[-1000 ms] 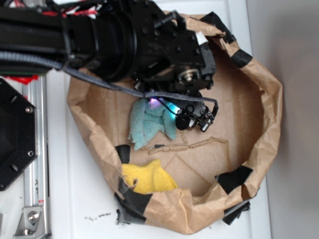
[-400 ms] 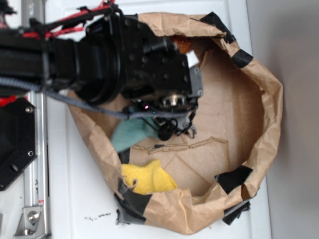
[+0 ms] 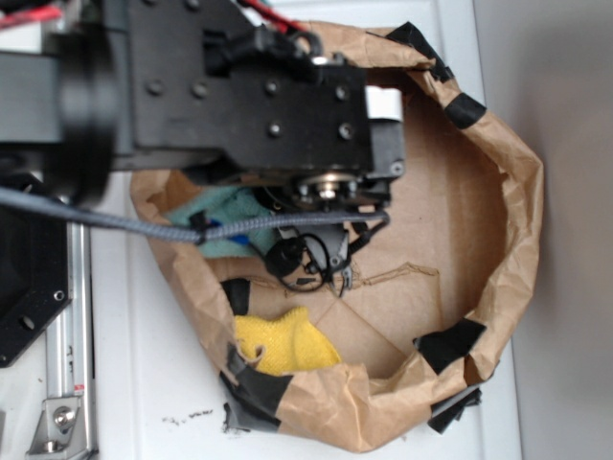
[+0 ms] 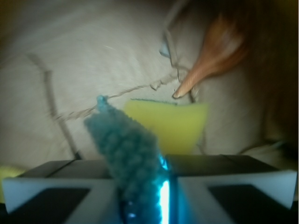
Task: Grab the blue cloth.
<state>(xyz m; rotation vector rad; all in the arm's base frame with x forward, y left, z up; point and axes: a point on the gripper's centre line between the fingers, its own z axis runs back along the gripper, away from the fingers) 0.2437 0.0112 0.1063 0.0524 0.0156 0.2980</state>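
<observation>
The blue cloth (image 4: 133,154) is a fuzzy teal bundle pinched between my gripper's (image 4: 145,186) two pale fingers (image 4: 56,191), and it hangs out past them above the brown floor. The gripper is shut on it. In the exterior view the cloth (image 3: 228,216) shows as a teal patch under the black arm (image 3: 249,96), near the left wall of the paper enclosure. The arm's bulk hides the fingers there.
A crumpled brown paper wall (image 3: 512,192) with black tape patches (image 3: 450,343) rings the workspace. A yellow fuzzy cloth (image 3: 283,343) lies at the front left inside it. In the wrist view a yellow sponge (image 4: 175,123) and an orange wooden spoon (image 4: 210,56) lie beyond the cloth.
The arm has risen and shifted left, and now looks larger in the exterior view. The blue cloth left the floor at the middle and moved left with the gripper.
</observation>
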